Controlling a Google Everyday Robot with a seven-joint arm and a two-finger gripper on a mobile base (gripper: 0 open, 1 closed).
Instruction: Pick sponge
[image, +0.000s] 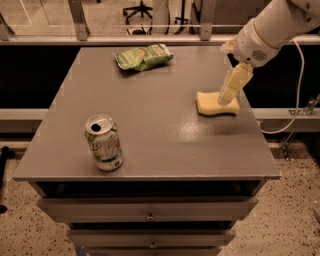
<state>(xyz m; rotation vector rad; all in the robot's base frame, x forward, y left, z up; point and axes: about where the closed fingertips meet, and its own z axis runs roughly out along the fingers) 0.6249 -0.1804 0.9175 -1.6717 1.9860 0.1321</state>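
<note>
The pale yellow sponge (214, 105) lies flat on the grey table (160, 145), near its right edge. My gripper (227, 96) hangs from the white arm that comes in from the upper right. Its pale yellow fingers (234, 83) point down and left over the sponge's right half, and their tips hide part of it. I cannot tell whether they touch it.
A green snack bag (143, 56) lies at the table's far middle. An opened drink can (103, 142) stands upright at the front left. Drawers sit under the tabletop. A cable (299, 95) hangs off to the right of the table.
</note>
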